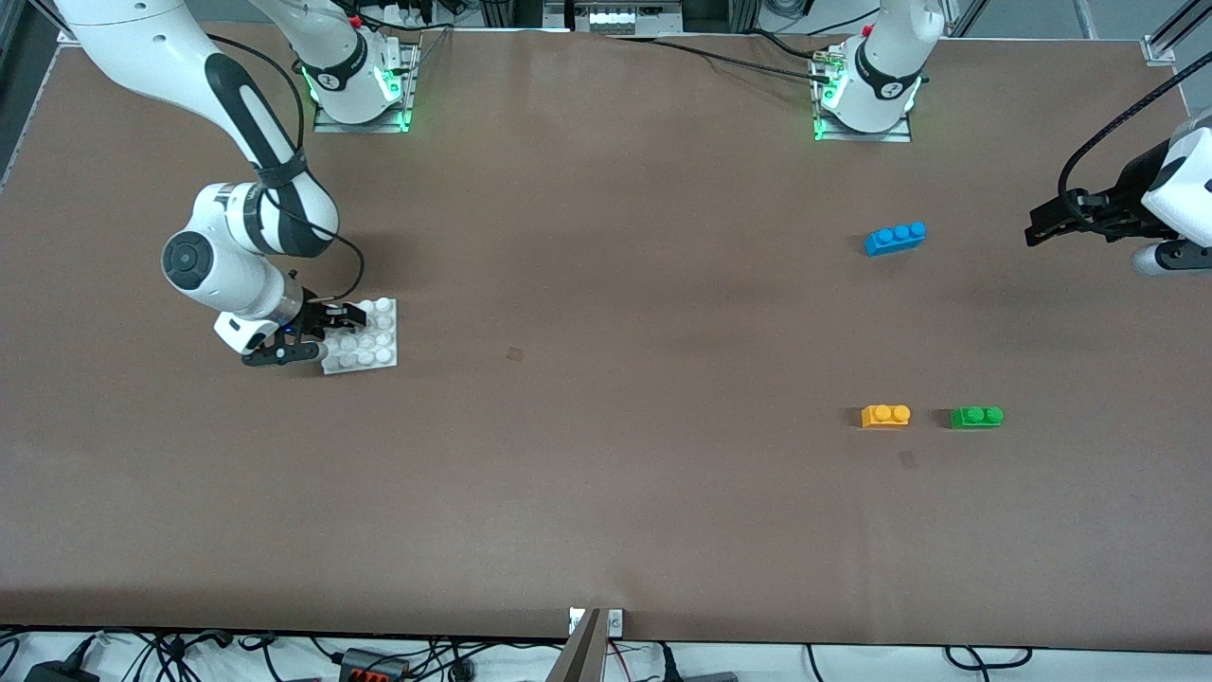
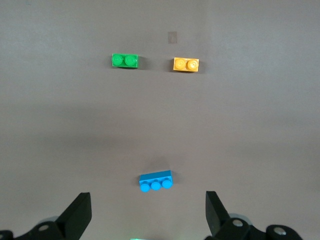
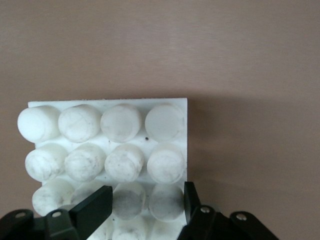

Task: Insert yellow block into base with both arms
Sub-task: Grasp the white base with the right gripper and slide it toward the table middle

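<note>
The yellow block (image 1: pixel 885 415) lies flat on the table toward the left arm's end, beside a green brick; it also shows in the left wrist view (image 2: pixel 186 64). The white base (image 1: pixel 367 339) lies toward the right arm's end. My right gripper (image 1: pixel 338 332) is down at the base's edge; in the right wrist view (image 3: pixel 147 199) its fingers are shut on two studs of the base (image 3: pixel 107 125). My left gripper (image 1: pixel 1034 232) hangs open and empty in the air at the left arm's end of the table, well apart from the yellow block; it also shows in the left wrist view (image 2: pixel 148 201).
A green two-stud brick (image 1: pixel 976 417) (image 2: pixel 125 61) lies beside the yellow block, toward the left arm's end. A blue three-stud brick (image 1: pixel 895 238) (image 2: pixel 155 180) lies farther from the front camera. Broad bare brown table separates the base from the bricks.
</note>
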Robot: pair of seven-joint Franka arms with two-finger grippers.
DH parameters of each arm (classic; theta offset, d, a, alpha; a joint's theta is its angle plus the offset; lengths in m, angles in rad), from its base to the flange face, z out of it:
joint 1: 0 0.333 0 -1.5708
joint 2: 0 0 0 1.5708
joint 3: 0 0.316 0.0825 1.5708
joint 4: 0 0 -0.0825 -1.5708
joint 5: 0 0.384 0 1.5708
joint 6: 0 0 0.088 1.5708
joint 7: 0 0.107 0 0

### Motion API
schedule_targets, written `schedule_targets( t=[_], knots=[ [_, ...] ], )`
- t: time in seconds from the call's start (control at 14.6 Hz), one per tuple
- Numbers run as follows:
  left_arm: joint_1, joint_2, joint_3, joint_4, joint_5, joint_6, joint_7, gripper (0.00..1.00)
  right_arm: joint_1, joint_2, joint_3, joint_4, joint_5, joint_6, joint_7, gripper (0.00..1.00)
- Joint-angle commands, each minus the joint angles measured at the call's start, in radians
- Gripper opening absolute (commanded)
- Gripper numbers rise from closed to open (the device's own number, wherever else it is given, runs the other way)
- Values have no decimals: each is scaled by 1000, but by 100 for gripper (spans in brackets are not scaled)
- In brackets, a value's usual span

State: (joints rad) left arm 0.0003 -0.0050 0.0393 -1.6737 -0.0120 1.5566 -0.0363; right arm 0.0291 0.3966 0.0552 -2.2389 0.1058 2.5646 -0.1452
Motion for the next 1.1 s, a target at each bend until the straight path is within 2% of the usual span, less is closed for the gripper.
schedule_targets(
  t=[0.0, 0.14, 0.34, 0.69, 1.03],
  knots=[
    [4, 0, 2, 11, -25, -15, 1, 100, 72, 57, 8, 4, 21, 20, 1, 52],
    [4, 0, 2, 11, -25, -15, 1, 100, 115, 94, 8, 30, 41, 23, 15, 52],
    [4, 0, 2, 11, -25, -15, 1, 100, 211, 99, 8, 47, 103, 22, 79, 52],
    [4, 0, 2, 11, -25, -15, 1, 100, 400, 145, 6, 154, 104, 16, 398, 52],
    [6, 0, 2, 11, -25, -15, 1, 100, 524, 229, 8, 274, 106, 14, 565, 52]
  ],
)
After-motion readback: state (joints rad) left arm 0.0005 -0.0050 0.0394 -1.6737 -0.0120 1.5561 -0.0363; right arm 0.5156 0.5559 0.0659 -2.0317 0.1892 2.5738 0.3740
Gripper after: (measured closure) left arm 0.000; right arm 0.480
